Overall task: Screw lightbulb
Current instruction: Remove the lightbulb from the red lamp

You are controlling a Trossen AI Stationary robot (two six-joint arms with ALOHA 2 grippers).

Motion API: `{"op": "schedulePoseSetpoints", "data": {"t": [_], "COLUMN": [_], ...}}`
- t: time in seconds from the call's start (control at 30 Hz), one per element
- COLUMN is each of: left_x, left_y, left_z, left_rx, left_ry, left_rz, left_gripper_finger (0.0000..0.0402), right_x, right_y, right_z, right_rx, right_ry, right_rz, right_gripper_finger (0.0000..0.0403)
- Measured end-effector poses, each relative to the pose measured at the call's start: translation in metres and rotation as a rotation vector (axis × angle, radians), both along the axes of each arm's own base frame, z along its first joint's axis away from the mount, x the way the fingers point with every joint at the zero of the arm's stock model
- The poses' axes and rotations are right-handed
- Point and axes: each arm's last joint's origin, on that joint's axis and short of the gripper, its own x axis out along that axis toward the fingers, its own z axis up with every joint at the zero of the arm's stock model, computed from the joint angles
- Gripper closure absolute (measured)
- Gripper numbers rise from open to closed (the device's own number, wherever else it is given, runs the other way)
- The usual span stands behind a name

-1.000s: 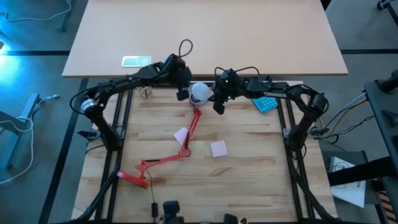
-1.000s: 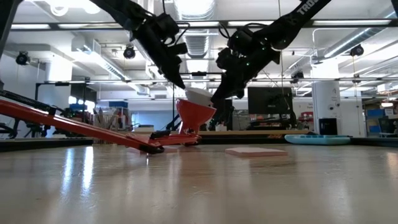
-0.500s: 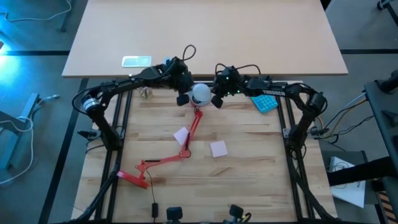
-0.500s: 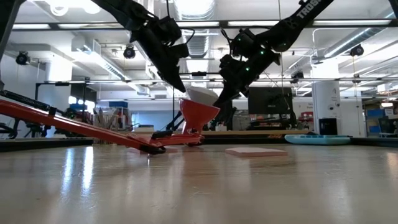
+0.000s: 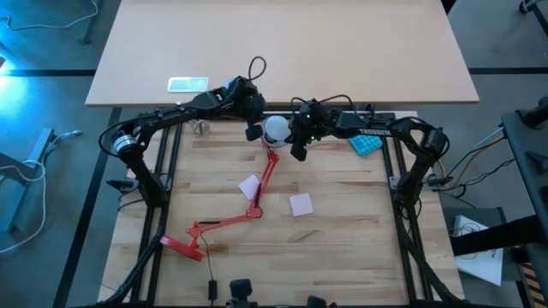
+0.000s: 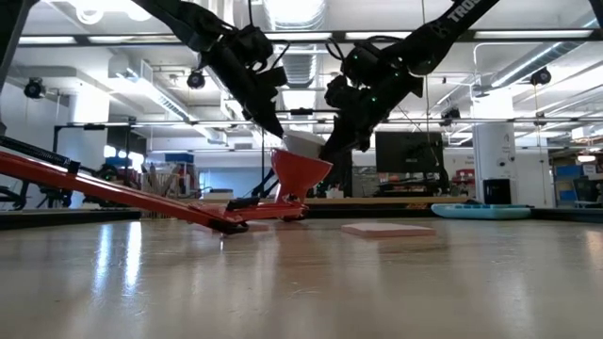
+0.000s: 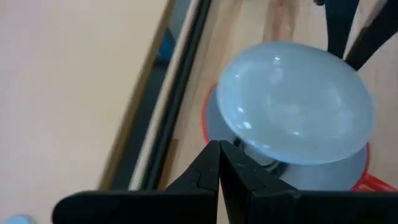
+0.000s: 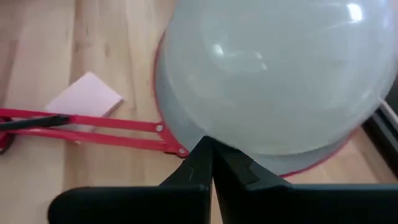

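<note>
Both claws are set at the lamp shade [image 6: 300,170], one on each side of it. The left claw [image 5: 253,131] is seen at one side of the rim, its two fingers pressed together with nothing between them; in the left wrist view the closed tips [image 7: 219,163] lie just under the bulb [image 7: 297,102], at the shade's edge. The right claw [image 5: 297,145] is placed on the opposite side, and its fingers [image 8: 211,163] are likewise closed tip to tip, empty, against the lower curve of the bulb [image 8: 273,74].

The bulb [image 5: 276,128] is found between the two claws, seated in the red shade with its round end out. Its screw base is hidden, so how far it is threaded cannot be told.

Several risks are judged from this. With neither claw clamped on the glass, any turning would have to be done by pushing, and slipping off the smooth surface is likely. A sideways push could cross-thread or tip the bulb. The shade hangs on a light jointed arm [image 5: 259,190] and could be swung away unless it is braced. Too hard a press might crack the glass.
</note>
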Motion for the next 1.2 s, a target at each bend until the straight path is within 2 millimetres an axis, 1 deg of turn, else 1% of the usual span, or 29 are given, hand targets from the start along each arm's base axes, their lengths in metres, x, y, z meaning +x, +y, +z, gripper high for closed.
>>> {"op": "schedulePoseSetpoints", "data": {"t": [0.2,0.33,0.43,0.53,0.6,0.73,0.9,1.03,1.2], "left_x": [0.003,0.006,0.010,0.010,0.008,0.003,0.004,0.010,0.015], "left_y": [-0.008,-0.019,-0.032,-0.037,-0.037,-0.025,-0.009,-0.007,-0.009], "left_z": [-0.009,-0.014,-0.013,-0.009,-0.007,-0.004,-0.003,-0.011,-0.012], "left_rx": [-0.045,-0.088,-0.106,-0.102,-0.086,0.001,0.047,0.044,-0.004], "left_ry": [-0.001,0.042,0.057,0.055,0.054,0.073,0.005,0.001,-0.047], "left_rz": [-0.036,-0.075,-0.116,-0.130,-0.116,-0.010,0.055,0.044,-0.028], "left_gripper_finger": [0.0401,0.0401,0.0401,0.0401,0.0401,0.0401,0.0401,0.0401,0.0401], "right_x": [0.001,-0.002,-0.007,-0.011,-0.012,-0.013,-0.008,-0.007,-0.009], "right_y": [0.001,-0.006,-0.014,-0.018,-0.017,-0.010,0.002,0.006,0.007], "right_z": [0.000,0.000,0.000,0.000,-0.001,-0.001,-0.002,0.001,0.006], "right_rx": [-0.028,-0.067,-0.089,-0.073,-0.064,-0.034,-0.027,-0.028,-0.037], "right_ry": [-0.005,0.016,0.030,0.044,0.059,0.089,0.097,0.090,0.080], "right_rz": [0.014,-0.036,-0.086,-0.103,-0.102,-0.076,-0.036,-0.024,-0.027], "right_gripper_finger": [0.0401,0.0401,0.0401,0.0401,0.0401,0.0401,0.0401,0.0401,0.0401]}}
